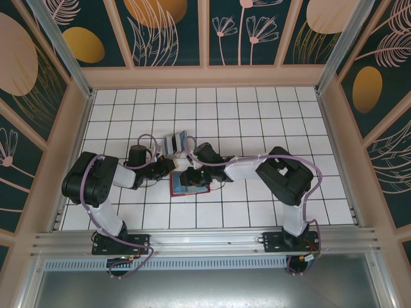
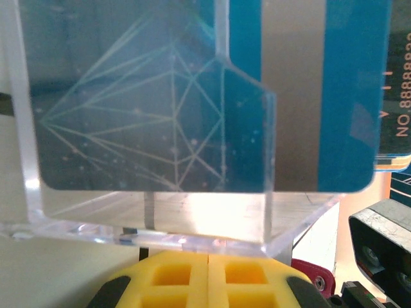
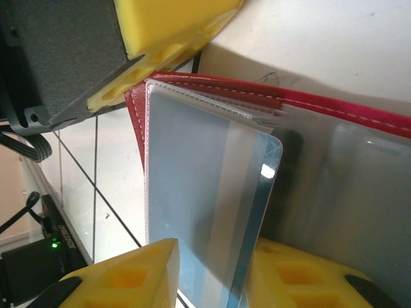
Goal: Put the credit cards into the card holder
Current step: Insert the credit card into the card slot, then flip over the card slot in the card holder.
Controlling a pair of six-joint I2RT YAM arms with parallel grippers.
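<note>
- Where two black arms reach inward, a white tiled table [image 1: 257, 122] spreads beneath them, seen from above.
- Left arm [image 1: 96, 183] bends in from the left. Right arm [image 1: 282, 173] stretches in from the right. Their tips meet near the table's middle.
- Clear box [image 1: 174, 142] stands just beyond the arm tips, with cards [image 2: 160, 96] upright inside. A teal one with thin line patterns and a grey stripe is in front, and a dark one is behind.
- Red holder [image 1: 183, 190] lies open on the table under the arm tips, nearer the arm bases than the box, clear pockets facing up.
- One pale blue card [image 3: 212, 212] with a grey stripe sits partway inside a clear pocket of the holder, its near end sticking out.
- Right gripper [image 3: 212, 282] opens around that card, with a yellow finger at each side of the end that sticks out.
- Left gripper [image 2: 209, 276] has its yellow fingers pressed together, just in front of the box's base and at the holder's red corner. Whether it touches the holder cannot be told.
</note>
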